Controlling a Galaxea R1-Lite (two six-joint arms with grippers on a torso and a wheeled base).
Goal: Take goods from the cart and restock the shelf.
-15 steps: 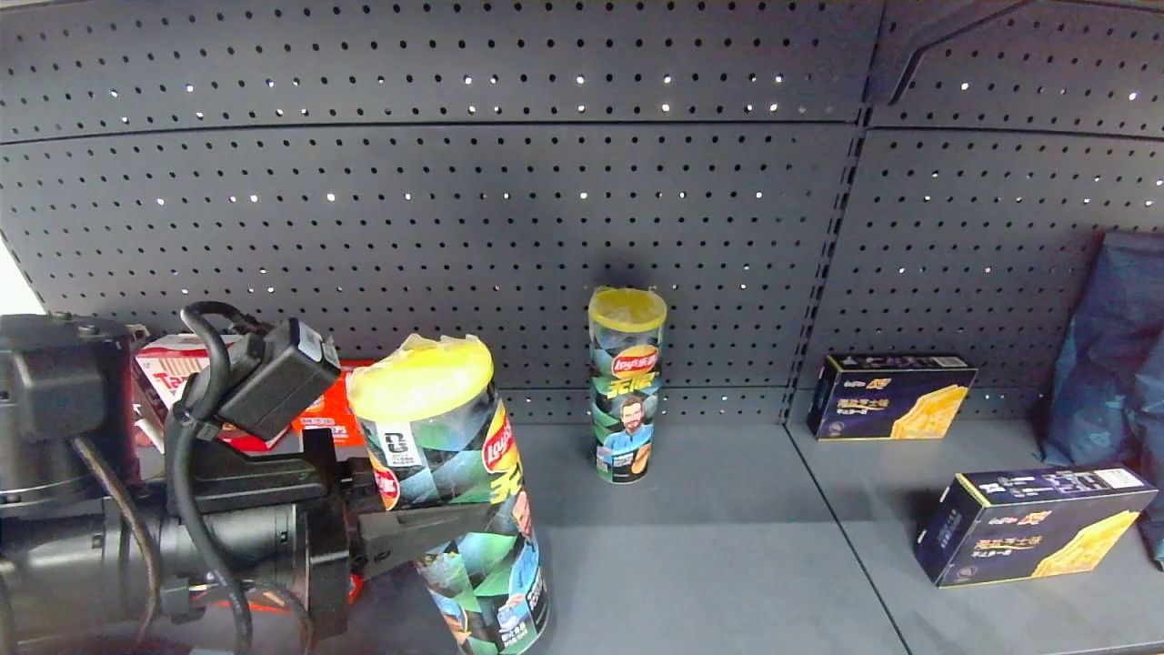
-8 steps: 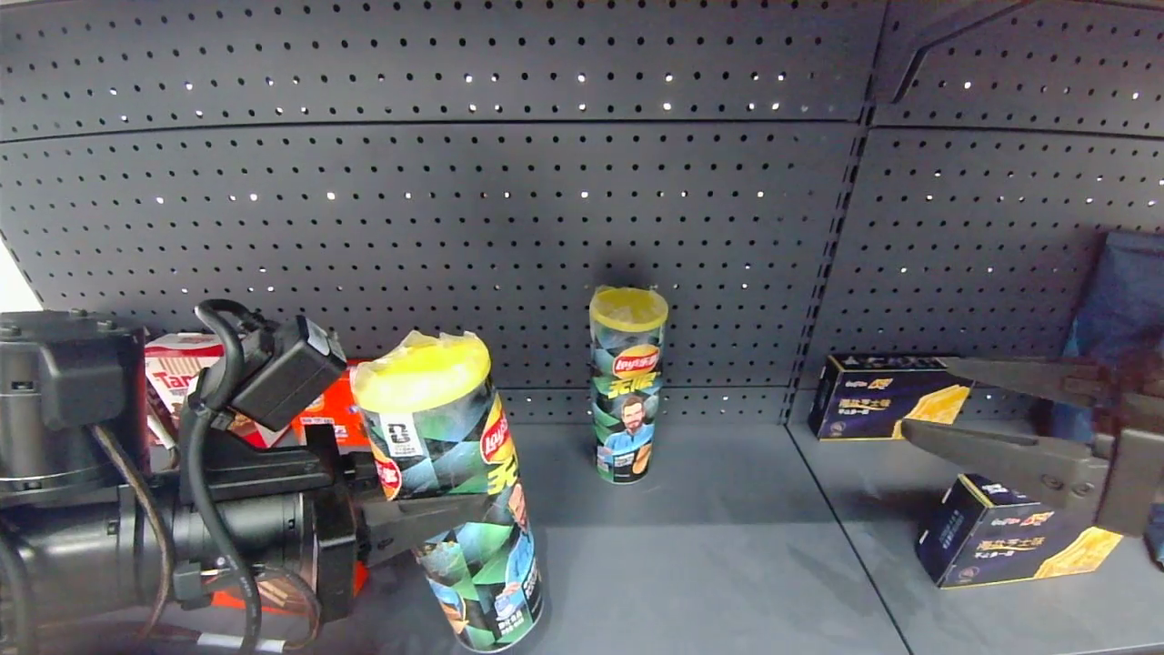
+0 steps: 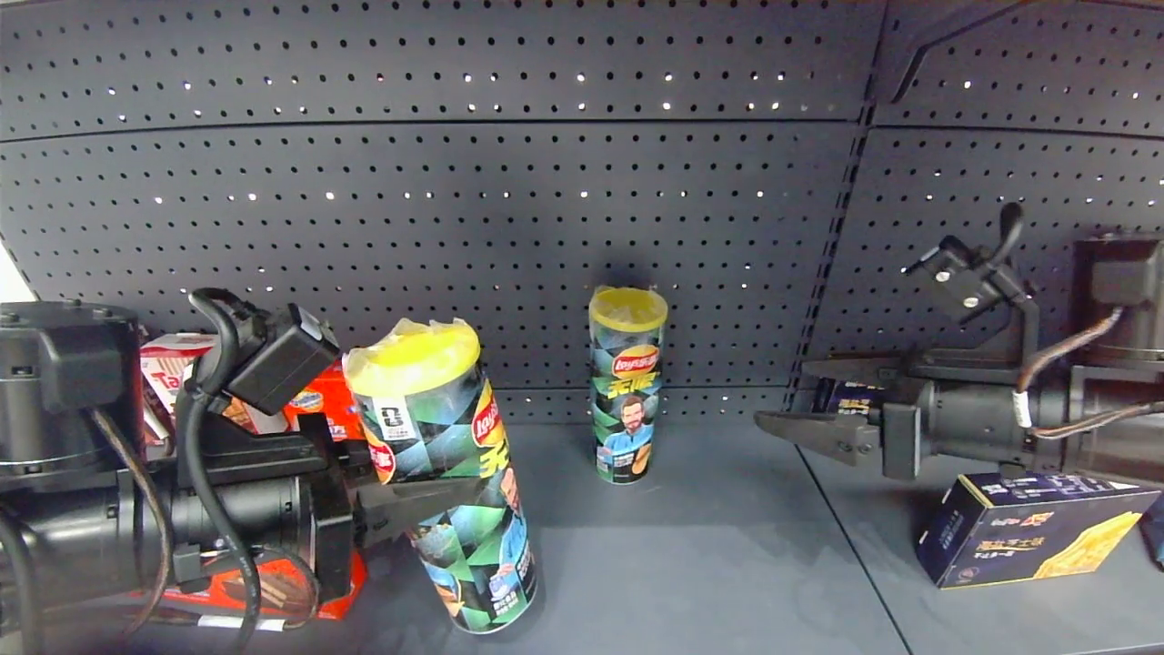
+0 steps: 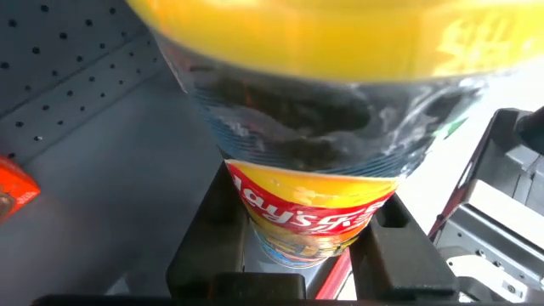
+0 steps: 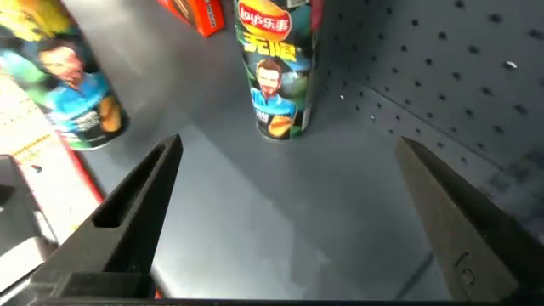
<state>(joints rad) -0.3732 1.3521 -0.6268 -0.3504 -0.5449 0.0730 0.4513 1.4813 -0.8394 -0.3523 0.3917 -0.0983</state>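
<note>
Head view is showing the left gripper (image 3: pixel 446 496) pinching a leaning chip can (image 3: pixel 427 400) low over the near left of the shelf (image 3: pixel 691 564), likely getting it standing like the far can (image 3: pixel 626 391), while the right gripper (image 3: pixel 782 393) is hanging spread and empty on the right.

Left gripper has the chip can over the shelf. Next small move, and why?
Probably straighten the held can and lower it flat onto the shelf before opening. The left gripper is shut on its middle; the can leans, lid toward the left, and whether its base touches is unclear. The open right gripper sits well to the right.
</note>
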